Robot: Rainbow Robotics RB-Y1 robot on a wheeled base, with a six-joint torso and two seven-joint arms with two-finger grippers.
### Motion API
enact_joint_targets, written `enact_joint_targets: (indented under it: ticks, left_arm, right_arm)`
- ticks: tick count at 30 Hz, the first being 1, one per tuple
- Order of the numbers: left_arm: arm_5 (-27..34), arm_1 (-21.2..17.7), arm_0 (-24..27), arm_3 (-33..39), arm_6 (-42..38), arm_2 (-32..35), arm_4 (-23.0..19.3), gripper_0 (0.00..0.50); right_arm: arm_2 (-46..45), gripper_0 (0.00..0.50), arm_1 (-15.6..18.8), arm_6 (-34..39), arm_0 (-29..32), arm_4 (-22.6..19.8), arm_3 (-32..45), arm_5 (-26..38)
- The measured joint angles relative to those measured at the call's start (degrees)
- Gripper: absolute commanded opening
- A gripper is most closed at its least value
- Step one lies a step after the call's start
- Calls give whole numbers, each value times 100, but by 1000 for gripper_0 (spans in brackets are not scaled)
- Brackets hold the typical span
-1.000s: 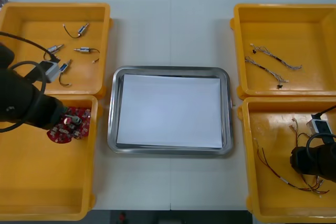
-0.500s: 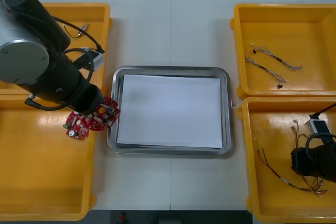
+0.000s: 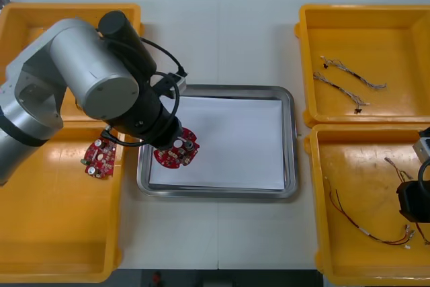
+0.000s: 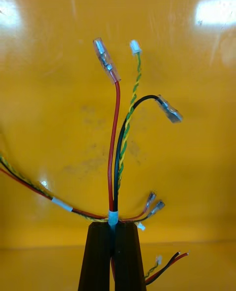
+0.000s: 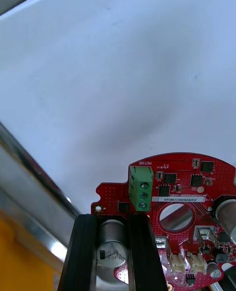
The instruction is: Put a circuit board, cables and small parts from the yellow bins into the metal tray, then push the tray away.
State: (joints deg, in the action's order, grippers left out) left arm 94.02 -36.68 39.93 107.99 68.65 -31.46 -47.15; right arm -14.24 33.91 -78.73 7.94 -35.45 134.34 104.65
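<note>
Currently: left pincer (image 5: pixel 112 222) holds a circuit board (image 3: pixel 177 154) over the metal tray (image 3: pixel 215 89); right pincer (image 4: pixel 113 227) grips cables
Left pincer is clamped on a cylindrical component of the circuit board, which lies directly under it over the tray's white inside, just in from the left rim about midway along it; release probably needs only a straight descent. Right pincer, in the near right bin (image 3: pixel 356 166), is closed on a cable bundle (image 4: pixel 117 138), well apart from the tray. Count: four yellow bins (image 3: pixel 40 38), one tray, two boards (second board (image 3: pixel 99 158) in the near left bin (image 3: pixel 54 233)), two twisted cables (image 3: pixel 353 67) in the far right bin (image 3: pixel 396 31)
</note>
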Motion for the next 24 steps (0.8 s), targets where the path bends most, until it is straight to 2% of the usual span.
enact_joint_targets:
  ticks: [5, 10, 15, 17, 18, 19, 20, 21, 22, 24]
  left_arm:
    - [-432, 4, 0, -275, -2, -397, 112, 0]
    - [-592, 4, 0, -378, -3, -713, 315, 0]
    - [-727, 4, 0, -488, -3, -829, 357, 1]
    - [-785, 4, 0, -529, -4, -864, 391, 17]
    - [-795, 4, 0, -543, -4, -875, 400, 108]
    - [-798, 4, 0, -550, -4, -882, 403, 169]
    - [-801, 4, 0, -553, -4, -889, 406, 341]
    - [-803, 4, 0, -554, -4, -893, 407, 484]
    - [-805, 4, 0, -555, -5, -895, 409, 500]
    - [-810, 4, 0, -555, -5, -895, 411, 500]
  right_arm:
    - [-70, 0, 1, 0, -286, -235, 294, 479]
    - [-151, 0, 38, 0, -561, -573, 515, 498]
    - [-156, 0, 218, 0, -747, -899, 631, 503]
    - [-156, 0, 310, 0, -804, -1036, 634, 505]
    - [-156, 0, 355, 0, -830, -1092, 634, 506]
    - [-156, 0, 395, 0, -855, -1139, 634, 507]
    - [-156, 0, 434, 0, -883, -1183, 635, 508]
    - [-155, 0, 472, 0, -911, -1209, 636, 509]
    - [-151, 0, 507, -2, -941, -1214, 637, 509]
    - [-125, 0, 575, -4, -1004, -1212, 639, 510]
